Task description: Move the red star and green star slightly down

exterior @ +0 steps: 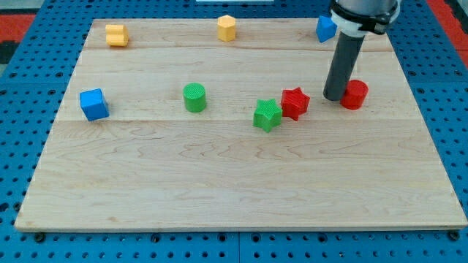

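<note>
The red star (295,102) lies right of the board's middle, with the green star (268,115) touching it on its lower left. My tip (335,96) rests on the board to the right of the red star, a short gap away. It stands right beside the left side of a red cylinder (355,95).
A green cylinder (194,97) sits left of the stars. A blue cube (94,104) is at the view's left. A yellow block (116,34), a yellow hexagonal block (227,28) and a blue block (325,28) lie along the top edge of the wooden board (219,183).
</note>
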